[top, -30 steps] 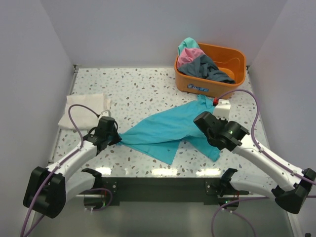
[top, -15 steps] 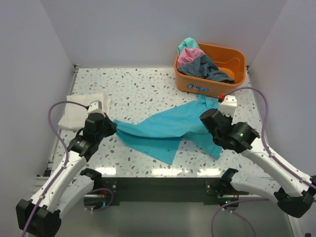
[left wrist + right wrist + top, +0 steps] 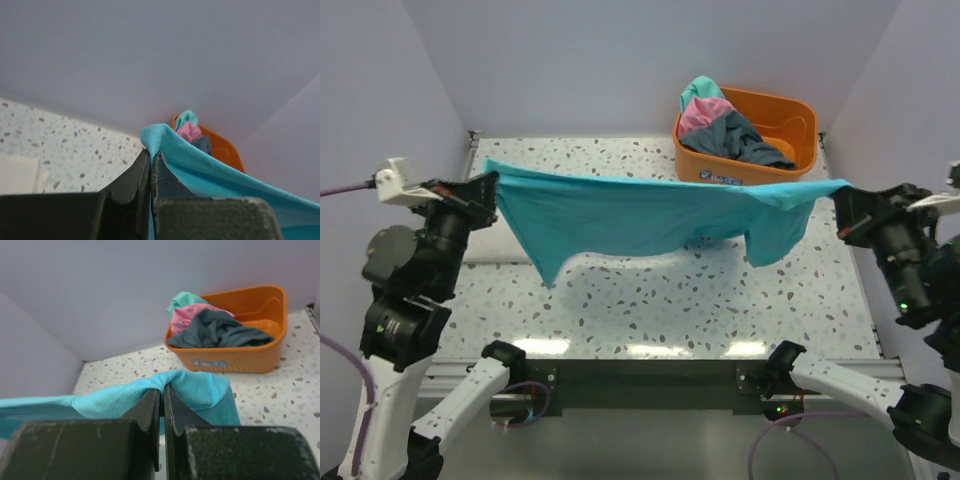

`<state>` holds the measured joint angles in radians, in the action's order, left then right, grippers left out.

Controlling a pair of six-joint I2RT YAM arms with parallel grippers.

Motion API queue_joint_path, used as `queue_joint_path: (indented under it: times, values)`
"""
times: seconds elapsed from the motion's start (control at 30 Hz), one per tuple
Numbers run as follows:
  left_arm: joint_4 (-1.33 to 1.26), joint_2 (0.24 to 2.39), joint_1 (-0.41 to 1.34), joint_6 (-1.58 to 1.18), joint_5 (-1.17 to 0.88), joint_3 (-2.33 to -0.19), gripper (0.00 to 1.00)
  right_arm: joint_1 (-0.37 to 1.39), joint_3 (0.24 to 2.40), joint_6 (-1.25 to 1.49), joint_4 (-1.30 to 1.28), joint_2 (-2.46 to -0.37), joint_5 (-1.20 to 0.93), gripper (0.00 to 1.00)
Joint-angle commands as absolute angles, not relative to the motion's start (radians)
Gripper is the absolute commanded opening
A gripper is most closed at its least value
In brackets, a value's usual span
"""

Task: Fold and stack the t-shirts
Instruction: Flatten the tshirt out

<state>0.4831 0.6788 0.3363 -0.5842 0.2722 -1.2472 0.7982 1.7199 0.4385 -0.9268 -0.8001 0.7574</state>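
The teal shirt (image 3: 640,215) hangs in the air, stretched almost the full width of the surface (image 3: 650,300). Its top edge is pulled straight and taut. Its lower edge sags, dropping to a point near the left and to a loose flap near the right, and none of it touches the surface, where its shadow falls.

The left claw (image 3: 492,182) is pressed together on the shirt's left top corner, close to the left wall. The right claw (image 3: 840,195) pinches the opposite corner, close to the right wall. Both wrist views show the cloth bunched tightly between black fingers.

Plain pale walls (image 3: 620,60) close in the back and both sides. An orange plastic tub (image 3: 720,172) sits in the far right corner, behind the right end of the stretched cloth. Crumpled together in it are a pink shirt (image 3: 705,112), a dark grey shirt (image 3: 745,135) and a second teal shirt (image 3: 700,90).

A cream-white shirt (image 3: 17,174) lies flat at the left, below the left claw. The surface is glossy white stone speckled with grey and brown.
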Motion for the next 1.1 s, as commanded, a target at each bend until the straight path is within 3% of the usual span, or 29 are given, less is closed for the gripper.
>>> queue_joint_path:
  times: [0.0, 0.27, 0.43, 0.6, 0.77, 0.83, 0.9, 0.93, 0.97, 1.0, 1.03, 1.07]
  values:
    - [0.459, 0.664, 0.336, -0.515, 0.291, -1.411, 0.0, 0.796, 1.915, 0.318, -0.906, -0.839, 0.593, 0.0]
    - [0.491, 0.657, 0.336, -0.472, 0.198, -1.685, 0.0, 0.798, 2.203, 0.318, -0.954, -0.871, 0.295, 0.0]
    - [0.497, 0.649, 0.333, -0.472, 0.169, -1.72, 0.0, 0.796, 2.229, 0.322, -0.93, -0.864, 0.287, 0.0]
    - [0.459, 0.669, 0.333, -0.485, 0.196, -1.593, 0.0, 0.798, 2.142, 0.25, -0.936, -0.91, 0.533, 0.0]
    - [0.382, 0.761, 0.333, -0.499, 0.3, -1.284, 0.0, 0.796, 1.842, 0.222, -0.861, -1.047, 1.165, 0.0]
    - [0.344, 0.857, 0.333, -0.521, 0.405, -1.141, 0.0, 0.79, 1.725, 0.239, -0.793, -1.113, 1.256, 0.0]
    - [0.344, 0.993, 0.327, -0.564, 0.536, -1.074, 0.0, 0.761, 1.567, 0.242, -0.68, -1.164, 1.151, 0.0]
    - [0.347, 1.041, 0.319, -0.569, 0.543, -1.04, 0.06, 0.699, 1.537, 0.274, -0.684, -1.196, 1.059, 0.0]
    - [0.363, 1.092, 0.319, -0.572, 0.543, -1.035, 0.29, 0.666, 1.487, 0.323, -0.683, -1.275, 0.923, 0.0]
    - [0.364, 1.18, 0.316, -0.574, 0.549, -1.034, 0.68, 0.62, 1.453, 0.325, -0.652, -1.314, 0.87, 0.0]
    - [0.357, 1.216, 0.316, -0.572, 0.551, -1.034, 1.0, 0.606, 1.389, 0.319, -0.608, -1.35, 0.839, 0.0]
    - [0.342, 1.247, 0.314, -0.566, 0.552, -1.035, 1.0, 0.592, 1.373, 0.315, -0.535, -1.436, 0.789, 0.04]
